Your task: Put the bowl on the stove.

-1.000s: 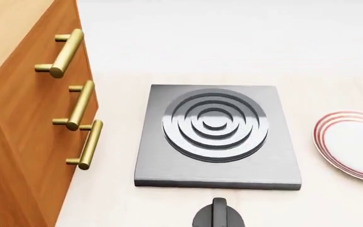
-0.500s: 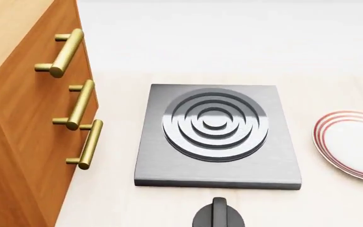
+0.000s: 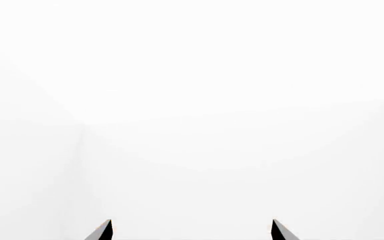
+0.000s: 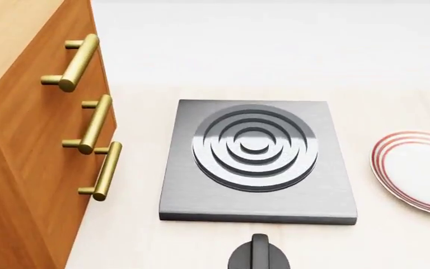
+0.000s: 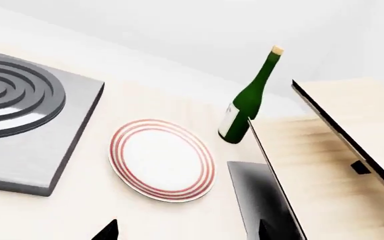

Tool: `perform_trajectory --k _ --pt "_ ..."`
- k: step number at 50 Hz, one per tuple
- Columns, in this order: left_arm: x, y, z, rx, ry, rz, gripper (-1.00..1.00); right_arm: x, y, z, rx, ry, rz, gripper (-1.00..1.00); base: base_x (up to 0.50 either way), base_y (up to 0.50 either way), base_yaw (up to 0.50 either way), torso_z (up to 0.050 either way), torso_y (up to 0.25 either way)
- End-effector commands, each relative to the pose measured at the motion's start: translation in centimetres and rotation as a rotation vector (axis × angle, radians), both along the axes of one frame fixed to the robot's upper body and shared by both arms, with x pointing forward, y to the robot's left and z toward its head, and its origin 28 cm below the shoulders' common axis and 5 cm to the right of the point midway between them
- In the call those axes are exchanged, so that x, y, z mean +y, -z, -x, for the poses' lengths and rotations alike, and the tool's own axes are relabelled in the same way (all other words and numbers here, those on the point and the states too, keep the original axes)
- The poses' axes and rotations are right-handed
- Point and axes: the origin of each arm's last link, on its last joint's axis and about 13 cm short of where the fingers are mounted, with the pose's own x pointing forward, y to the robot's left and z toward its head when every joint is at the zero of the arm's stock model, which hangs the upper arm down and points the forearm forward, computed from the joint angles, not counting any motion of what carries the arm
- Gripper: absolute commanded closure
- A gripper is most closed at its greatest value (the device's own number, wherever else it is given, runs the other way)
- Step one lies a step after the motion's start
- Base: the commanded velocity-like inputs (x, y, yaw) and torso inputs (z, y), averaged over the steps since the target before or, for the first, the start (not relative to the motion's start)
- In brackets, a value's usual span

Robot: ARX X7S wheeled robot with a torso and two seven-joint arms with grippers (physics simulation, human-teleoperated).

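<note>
The bowl is showing in none of the views, so which arm sits nearer it I cannot tell. The right gripper [image 5: 185,231] is hanging wide with nothing between its tips, looking over the plate [image 5: 161,160] just ahead, the stove [image 5: 25,120] off to one side, a bottle [image 5: 247,102] beyond. The left gripper [image 3: 190,230] is spread wide too, facing blank white.

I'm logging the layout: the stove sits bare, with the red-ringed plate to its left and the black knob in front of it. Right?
Not quite. In the head view the plate lies right of the stove, not left. The knob is in front, and the stove is bare.
</note>
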Motion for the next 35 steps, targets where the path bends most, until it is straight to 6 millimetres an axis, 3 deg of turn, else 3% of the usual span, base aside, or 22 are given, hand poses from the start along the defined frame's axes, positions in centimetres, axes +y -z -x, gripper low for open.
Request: perform_trajectory --k 1,35 --pt "0.2 -0.1 -0.2 -0.040 -0.011 -0.014 -1.00 -1.6 -0.4 1.1 0.102 0.026 -0.002 -1.00 0.00 0.00 0.00 0.000 0.000" --pt "0.3 0.1 -0.3 -0.038 -0.018 -0.009 -1.00 -1.6 1.7 2.8 0.315 0.004 -0.142 -1.00 0.00 0.00 0.00 0.000 0.000"
